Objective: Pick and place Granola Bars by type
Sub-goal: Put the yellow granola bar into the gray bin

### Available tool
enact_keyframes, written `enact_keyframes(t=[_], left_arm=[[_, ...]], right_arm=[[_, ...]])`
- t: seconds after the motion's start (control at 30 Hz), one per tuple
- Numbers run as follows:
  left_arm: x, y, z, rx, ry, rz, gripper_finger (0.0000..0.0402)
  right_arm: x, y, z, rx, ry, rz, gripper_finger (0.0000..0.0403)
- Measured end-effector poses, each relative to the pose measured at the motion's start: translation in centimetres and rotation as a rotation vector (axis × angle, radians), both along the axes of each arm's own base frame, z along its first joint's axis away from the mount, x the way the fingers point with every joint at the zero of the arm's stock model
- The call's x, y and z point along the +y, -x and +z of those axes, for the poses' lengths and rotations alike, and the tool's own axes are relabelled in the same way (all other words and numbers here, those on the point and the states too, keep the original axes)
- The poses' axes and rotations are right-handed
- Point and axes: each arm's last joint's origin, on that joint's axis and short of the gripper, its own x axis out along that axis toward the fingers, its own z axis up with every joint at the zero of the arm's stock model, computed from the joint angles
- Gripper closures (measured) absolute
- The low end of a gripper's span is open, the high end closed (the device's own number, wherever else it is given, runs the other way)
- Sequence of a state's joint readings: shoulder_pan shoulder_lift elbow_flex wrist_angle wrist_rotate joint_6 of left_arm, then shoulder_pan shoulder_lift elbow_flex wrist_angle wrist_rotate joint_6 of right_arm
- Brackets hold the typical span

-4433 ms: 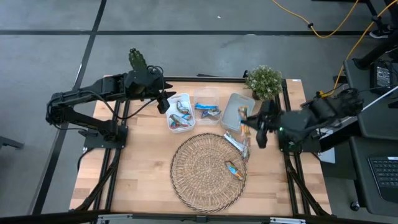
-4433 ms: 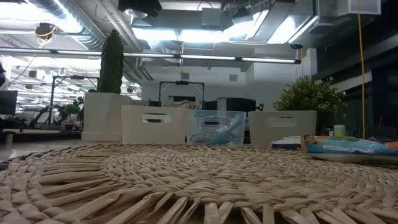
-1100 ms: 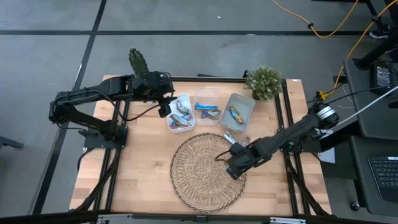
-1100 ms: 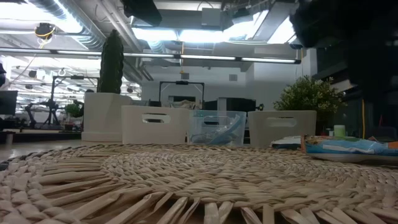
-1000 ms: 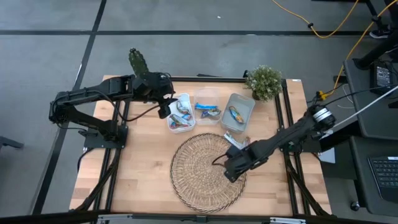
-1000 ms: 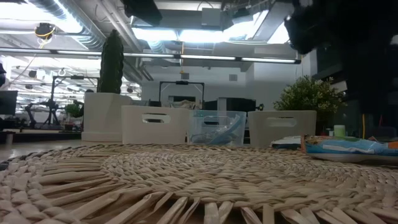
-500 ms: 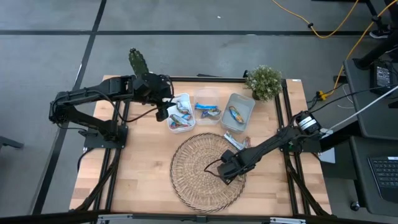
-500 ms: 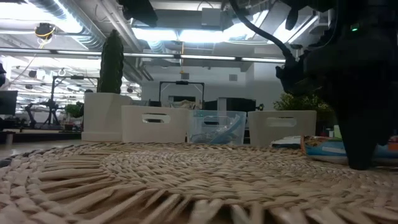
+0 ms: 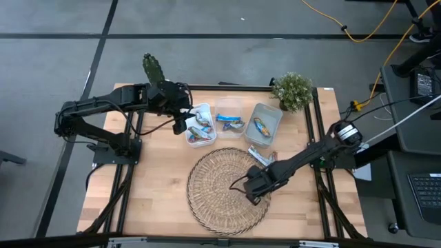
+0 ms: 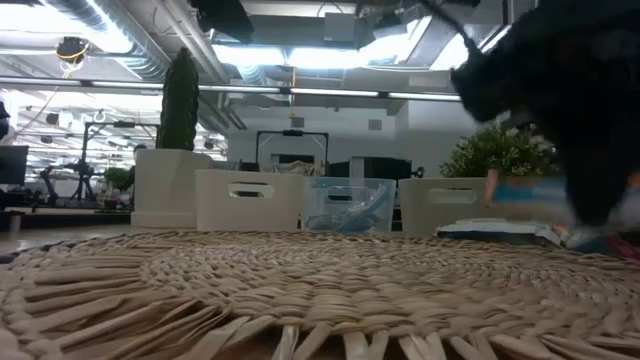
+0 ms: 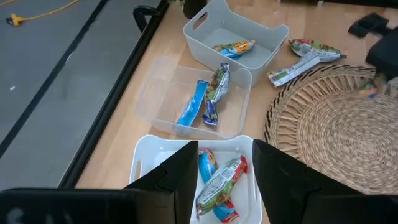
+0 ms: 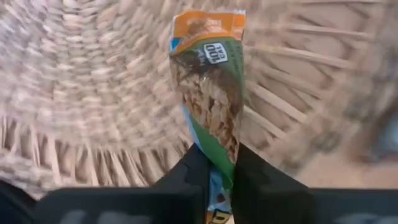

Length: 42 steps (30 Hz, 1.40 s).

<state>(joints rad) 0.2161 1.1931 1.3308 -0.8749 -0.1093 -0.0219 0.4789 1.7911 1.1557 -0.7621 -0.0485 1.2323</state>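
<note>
My right gripper (image 9: 252,190) is low over the round woven mat (image 9: 220,187), shut on an orange, green and blue granola bar (image 12: 211,93). A silvery bar (image 9: 262,157) lies flat on the mat's far right edge. My left gripper (image 11: 224,180) hangs open above the white tub (image 9: 198,125), which holds several bars. Blue bars (image 11: 202,102) lie in the clear tub (image 9: 229,118). One orange-and-blue bar (image 9: 260,126) lies in the grey tub (image 9: 265,124). My right gripper pinches the bar by one end (image 12: 219,163) between its two fingers, slanting down from the table's right. The bar runs straight on ahead of the fingers to its orange free end (image 12: 208,25). In the low view the bar (image 10: 525,188) is off the mat.
The three tubs stand in a row along the far side of the table. A leafy potted plant (image 9: 293,89) is at the far right corner and a cactus (image 9: 152,67) at the far left. Bare wood (image 9: 155,179) lies left of the mat.
My right gripper has moved a little toward the table's left and near edge, coming low over the mat. The orange-and-green bar, which lay on the mat's right part, has been taken up and now sits above the mat in the low view.
</note>
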Motion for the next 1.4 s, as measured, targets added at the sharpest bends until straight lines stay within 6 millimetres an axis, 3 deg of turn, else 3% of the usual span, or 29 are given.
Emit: enact_keyframes(t=[0.1, 0.23, 0.47, 0.57, 0.63, 0.83, 1.1, 1.27, 1.4], left_arm=[[0.0, 0.0, 0.0, 0.0, 0.0, 0.0, 0.0258], [0.0, 0.0, 0.0, 0.0, 0.0, 0.0, 0.0258], [0.0, -0.1, 0.1, -0.01, -0.002, 0.001, 0.0258], [0.0, -0.1, 0.1, -0.016, -0.004, 0.001, 0.0258], [0.0, -0.1, 0.1, -0.018, -0.004, 0.001, 0.0258], [0.0, -0.1, 0.1, -0.019, -0.003, 0.002, 0.0258], [0.0, -0.1, 0.1, -0.024, 0.01, 0.014, 0.0258], [0.0, -0.1, 0.1, -0.029, 0.023, 0.031, 0.0258], [0.1, -0.1, 0.1, -0.03, 0.024, 0.045, 0.0258]], right_arm=[[-0.4, 0.7, 2.3, 0.015, 0.021, 0.006, 0.0367], [-1.4, 2.0, 7.9, -0.025, 0.139, -0.014, 0.0361], [-3.8, 5.6, 21.0, -0.464, 0.401, -0.098, 0.0374], [-4.9, 7.4, 24.8, -0.6, 0.412, -0.053, 0.0375], [-5.5, 8.4, 26.2, -0.65, 0.414, -0.036, 0.0371], [-7.9, 10.5, 28.0, -0.709, 0.496, -0.084, 0.0369], [-14.9, 11.9, 29.2, -0.646, 0.575, -0.179, 0.0367], [-17.8, 11.5, 29.0, -0.586, 0.537, -0.123, 0.0363], [-19.4, 10.2, 27.5, -0.466, 0.557, -0.092, 0.0378]])
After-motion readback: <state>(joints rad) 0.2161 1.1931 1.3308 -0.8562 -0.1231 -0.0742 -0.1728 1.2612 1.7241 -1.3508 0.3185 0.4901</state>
